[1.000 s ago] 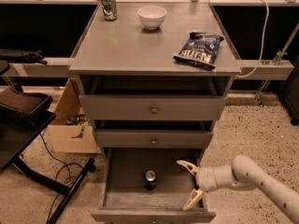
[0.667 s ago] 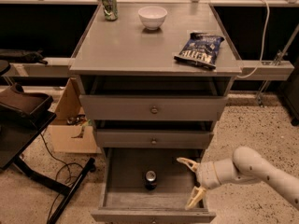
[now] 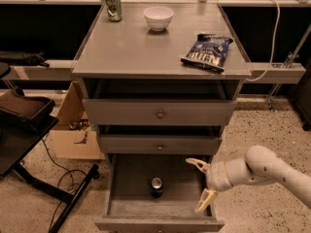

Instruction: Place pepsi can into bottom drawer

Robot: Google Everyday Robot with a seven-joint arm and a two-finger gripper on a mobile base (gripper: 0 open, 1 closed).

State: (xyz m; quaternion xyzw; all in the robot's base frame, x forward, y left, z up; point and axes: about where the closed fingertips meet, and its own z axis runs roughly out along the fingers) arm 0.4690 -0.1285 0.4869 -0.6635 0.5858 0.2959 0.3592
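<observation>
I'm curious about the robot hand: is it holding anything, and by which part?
Nothing. The gripper is open and empty at the right side of the bottom drawer. The pepsi can stands upright inside, apart from it.

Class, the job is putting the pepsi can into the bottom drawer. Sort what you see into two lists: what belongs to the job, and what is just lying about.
Belongs to the job:
pepsi can, standing inside the open bottom drawer
gripper, fingers open, at the drawer's right side

Just lying about:
green can
white bowl
chip bag
cardboard box
</observation>
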